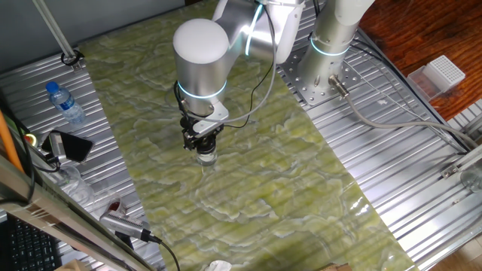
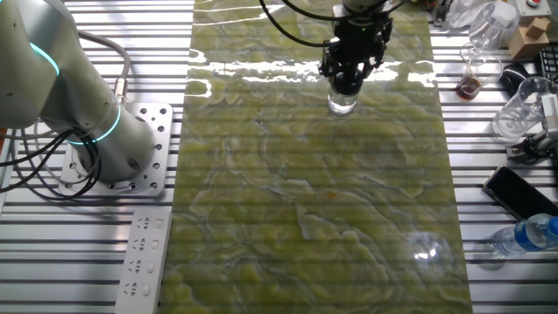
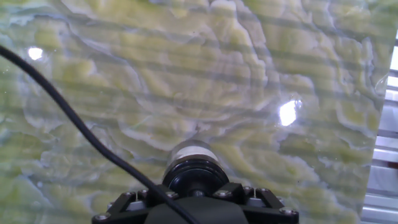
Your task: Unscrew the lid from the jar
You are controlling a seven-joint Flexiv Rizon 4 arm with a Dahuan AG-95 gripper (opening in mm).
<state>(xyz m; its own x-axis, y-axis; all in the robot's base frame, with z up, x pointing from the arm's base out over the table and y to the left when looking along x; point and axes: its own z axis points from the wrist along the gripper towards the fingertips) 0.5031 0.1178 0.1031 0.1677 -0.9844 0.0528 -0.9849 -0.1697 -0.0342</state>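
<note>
The jar (image 1: pixel 207 158) is small clear glass and stands upright on the green marbled mat (image 1: pixel 286 196). It also shows in the other fixed view (image 2: pixel 341 105) and in the hand view (image 3: pixel 189 151). Its glossy black lid (image 3: pixel 195 177) sits on top of it. My gripper (image 1: pixel 204 147) comes straight down on the jar from above, with its fingers closed around the lid (image 2: pixel 347 85). In the hand view the fingertips are hidden; only the gripper's black housing (image 3: pixel 199 208) shows below the lid.
A water bottle with a blue cap (image 1: pixel 66 103) and a black phone (image 1: pixel 72 145) lie on the metal table beside the mat. Glass cups (image 2: pixel 520 109) stand nearby. A second arm's base (image 2: pixel 96 131) and a power strip (image 2: pixel 144 262) are on the other side. A black cable (image 3: pixel 74 127) crosses the hand view.
</note>
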